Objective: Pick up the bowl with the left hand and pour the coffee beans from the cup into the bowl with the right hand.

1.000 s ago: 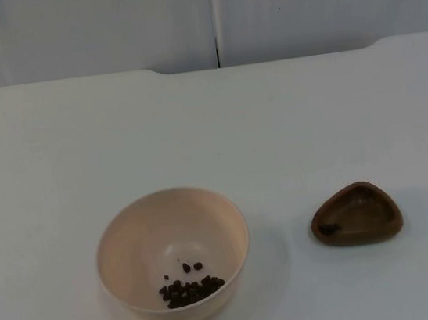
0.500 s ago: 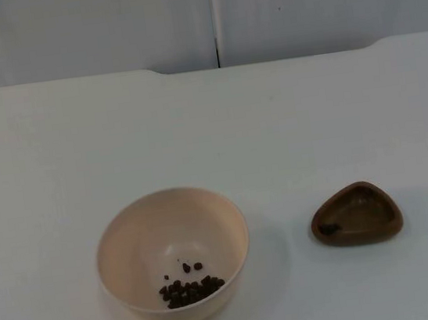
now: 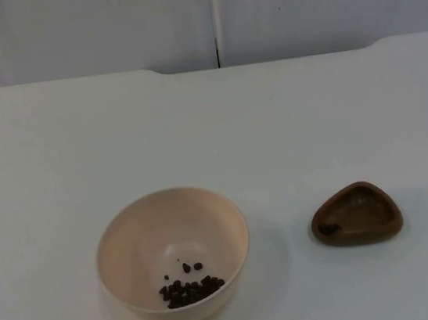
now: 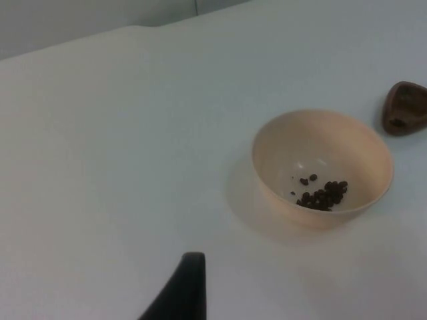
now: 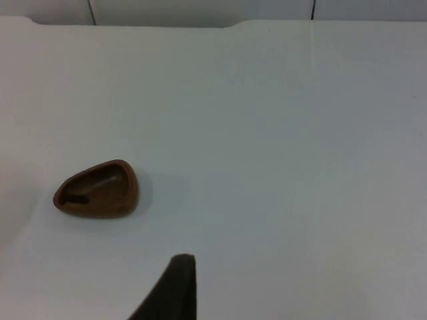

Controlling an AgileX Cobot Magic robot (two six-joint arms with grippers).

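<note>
A cream bowl (image 3: 170, 237) stands upright on the white table, front left of centre, with a small heap of coffee beans (image 3: 191, 289) at its bottom. To its right lies a small brown wooden cup (image 3: 355, 215), three-cornered and shallow, with one dark speck inside. In the left wrist view the bowl (image 4: 323, 143) and its beans (image 4: 323, 195) lie well ahead of my left gripper (image 4: 185, 290), with the cup (image 4: 405, 107) beyond. My right gripper (image 5: 175, 290) hangs back from the cup (image 5: 97, 189), not touching it. Both arms wait away from the objects.
The white table top (image 3: 210, 129) runs back to the grey partition wall (image 3: 211, 14). Open table surface lies behind and on both sides of the bowl and cup.
</note>
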